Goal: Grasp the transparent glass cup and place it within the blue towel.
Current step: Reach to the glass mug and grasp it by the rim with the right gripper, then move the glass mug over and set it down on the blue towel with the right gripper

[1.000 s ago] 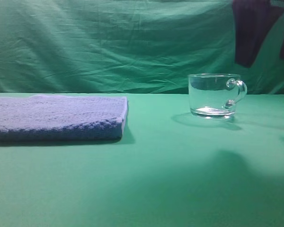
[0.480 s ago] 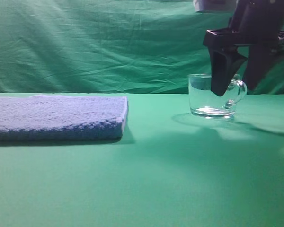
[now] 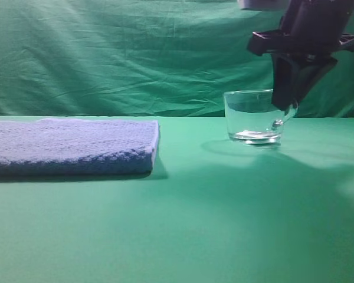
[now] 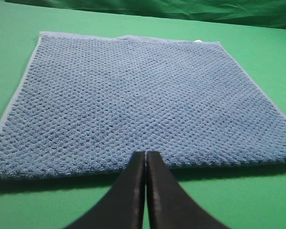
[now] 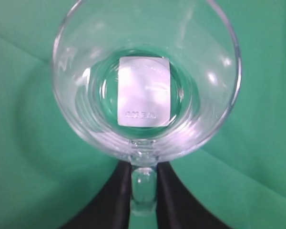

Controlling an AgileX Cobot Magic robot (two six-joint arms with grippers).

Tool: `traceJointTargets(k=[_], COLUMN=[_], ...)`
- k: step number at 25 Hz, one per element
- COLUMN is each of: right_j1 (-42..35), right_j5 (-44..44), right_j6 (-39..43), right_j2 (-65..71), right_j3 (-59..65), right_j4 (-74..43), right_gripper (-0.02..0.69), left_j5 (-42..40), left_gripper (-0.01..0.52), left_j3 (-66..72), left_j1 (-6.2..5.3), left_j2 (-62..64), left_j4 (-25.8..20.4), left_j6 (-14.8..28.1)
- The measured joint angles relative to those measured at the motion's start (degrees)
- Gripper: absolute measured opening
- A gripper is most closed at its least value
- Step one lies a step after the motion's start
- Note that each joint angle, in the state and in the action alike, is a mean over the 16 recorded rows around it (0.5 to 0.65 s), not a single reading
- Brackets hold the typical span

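The transparent glass cup [image 3: 251, 115] is at the right on the green cloth, its base just off the surface. My right gripper [image 3: 284, 107] comes down from above and is shut on the cup's loop handle [image 5: 143, 188], one black finger on each side; the right wrist view looks straight down into the cup [image 5: 145, 76]. The blue towel [image 3: 71, 144] lies flat at the left, well apart from the cup. It fills the left wrist view [image 4: 133, 100], where my left gripper [image 4: 145, 155] is shut and empty at the towel's near edge.
A green cloth [image 3: 183, 224] covers the table and hangs as a backdrop behind. A bare stretch of cloth lies between the towel's right edge and the cup.
My right gripper came down from above, closed on the cup's handle, and the cup has shifted left and slightly up. The towel has not moved.
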Motion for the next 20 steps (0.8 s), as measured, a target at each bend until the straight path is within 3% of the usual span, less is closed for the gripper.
traceJointTargets(k=[10,20], right_j1=[11.67,18.87], right_j5=[2.36,-0.56], right_j6=[-2.42,-5.51], right_j2=[11.7,24.75], right_j3=[-19.02,-24.81], right_j4=[0.31,1.36], right_gripper=[0.119,0.133], left_j5=[0.0,0.0], left_gripper=[0.0,0.0], left_j3=[0.0,0.0], left_j1=[0.0,0.0], left_j2=[0.0,0.0], left_j4=[0.0,0.0], left_j6=[0.0,0.0])
